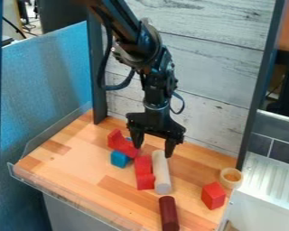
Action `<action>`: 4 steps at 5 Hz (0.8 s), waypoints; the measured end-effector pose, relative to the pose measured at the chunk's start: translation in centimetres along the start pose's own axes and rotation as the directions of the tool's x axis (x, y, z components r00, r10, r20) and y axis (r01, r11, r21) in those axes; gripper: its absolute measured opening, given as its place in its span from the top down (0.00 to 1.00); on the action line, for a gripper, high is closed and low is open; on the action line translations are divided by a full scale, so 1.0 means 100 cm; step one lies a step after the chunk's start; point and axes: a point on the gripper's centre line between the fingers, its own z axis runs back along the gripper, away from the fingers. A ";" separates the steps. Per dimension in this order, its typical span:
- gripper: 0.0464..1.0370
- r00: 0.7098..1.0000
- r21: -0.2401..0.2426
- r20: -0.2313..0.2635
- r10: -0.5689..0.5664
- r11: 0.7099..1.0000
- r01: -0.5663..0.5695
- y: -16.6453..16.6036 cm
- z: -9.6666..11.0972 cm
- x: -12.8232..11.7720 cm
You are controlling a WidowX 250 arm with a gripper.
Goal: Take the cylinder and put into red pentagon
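My gripper hangs over the back middle of the wooden table, its two fingers spread apart with a gap between them. Just below that gap is the far end of a pale cylinder, which lies on its side and points toward the front. A dark red cylinder lies nearer the front edge. At the right sits a red block with an angular outline; I cannot tell whether it is the pentagon. Another red block lies along the pale cylinder's left side.
A red curved block and a blue block stand left of the pale cylinder, close to the left finger. A small round wooden cup is by the right edge. A clear rim runs along the front; a whitewashed plank wall rises behind.
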 end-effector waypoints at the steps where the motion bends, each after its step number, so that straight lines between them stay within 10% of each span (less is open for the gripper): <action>1: 0.04 0.999 0.011 -0.015 0.047 0.999 -0.046 -0.004 -0.016 -0.007; 4: 0.04 0.994 0.023 0.000 0.113 0.993 -0.113 -0.019 -0.034 -0.015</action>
